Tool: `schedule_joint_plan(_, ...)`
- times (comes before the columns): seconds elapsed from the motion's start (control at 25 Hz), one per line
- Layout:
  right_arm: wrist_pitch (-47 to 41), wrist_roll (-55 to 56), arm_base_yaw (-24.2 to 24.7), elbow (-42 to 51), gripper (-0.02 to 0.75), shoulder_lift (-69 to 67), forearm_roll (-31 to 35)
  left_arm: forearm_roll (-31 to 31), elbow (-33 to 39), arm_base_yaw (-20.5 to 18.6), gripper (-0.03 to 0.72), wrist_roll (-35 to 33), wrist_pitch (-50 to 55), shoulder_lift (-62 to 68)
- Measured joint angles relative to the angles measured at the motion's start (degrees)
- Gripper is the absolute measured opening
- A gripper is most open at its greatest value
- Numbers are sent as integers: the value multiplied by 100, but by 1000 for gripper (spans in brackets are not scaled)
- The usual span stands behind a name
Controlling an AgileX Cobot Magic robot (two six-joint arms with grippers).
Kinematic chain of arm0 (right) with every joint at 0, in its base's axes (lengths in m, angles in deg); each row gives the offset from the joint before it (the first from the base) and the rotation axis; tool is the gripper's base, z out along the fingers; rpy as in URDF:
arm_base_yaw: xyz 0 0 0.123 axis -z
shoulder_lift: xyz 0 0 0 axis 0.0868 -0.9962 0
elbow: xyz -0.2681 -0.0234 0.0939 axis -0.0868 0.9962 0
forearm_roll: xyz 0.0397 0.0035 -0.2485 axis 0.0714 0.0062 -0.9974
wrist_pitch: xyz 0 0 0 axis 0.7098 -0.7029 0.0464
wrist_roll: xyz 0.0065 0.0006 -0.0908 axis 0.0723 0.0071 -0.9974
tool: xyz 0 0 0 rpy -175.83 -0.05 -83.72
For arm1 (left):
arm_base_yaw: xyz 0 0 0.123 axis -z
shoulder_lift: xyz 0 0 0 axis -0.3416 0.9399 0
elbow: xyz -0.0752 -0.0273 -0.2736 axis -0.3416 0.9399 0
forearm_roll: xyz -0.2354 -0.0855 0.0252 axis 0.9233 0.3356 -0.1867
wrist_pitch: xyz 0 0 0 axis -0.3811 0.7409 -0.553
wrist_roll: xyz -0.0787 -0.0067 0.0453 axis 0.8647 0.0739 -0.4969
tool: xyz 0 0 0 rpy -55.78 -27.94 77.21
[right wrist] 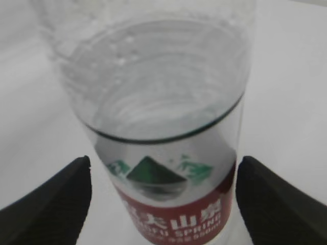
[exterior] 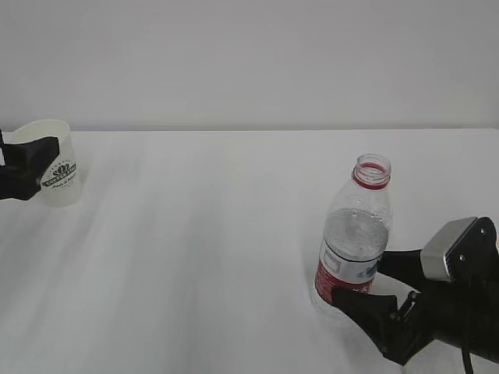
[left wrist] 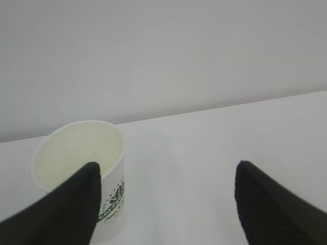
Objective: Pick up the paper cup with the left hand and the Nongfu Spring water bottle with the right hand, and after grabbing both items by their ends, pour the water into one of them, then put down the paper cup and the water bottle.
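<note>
Exterior view, bottle [exterior: 355,234] btwn open right gripper [exterior: 370,284] fingers, cup [exterior: 54,162] upright

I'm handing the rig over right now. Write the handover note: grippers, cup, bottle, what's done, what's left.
Left gripper: open, one finger beside the paper cup, no grip.
Right gripper: open, fingers either side of the water bottle at label height, not clamped.
Cup: upright on the table, far left; looks empty from the left wrist view.
Bottle: upright, front right, cap off, partly filled with water.
Done: cannot tell from this moment whether a pour has happened.
Left: if not poured, grip both, lift, pour, set both down; otherwise just retract both arms.
</note>
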Motion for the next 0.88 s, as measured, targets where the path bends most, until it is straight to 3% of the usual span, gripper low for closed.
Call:
schedule_joint_plan(0.32,5,-23,0,-282,672,-99,-34,468,0,0,605,0,-136,234)
schedule_joint_plan(0.88,5,-33,0,-624,669,-394,-213,468,0,0,595,0,-187,245)
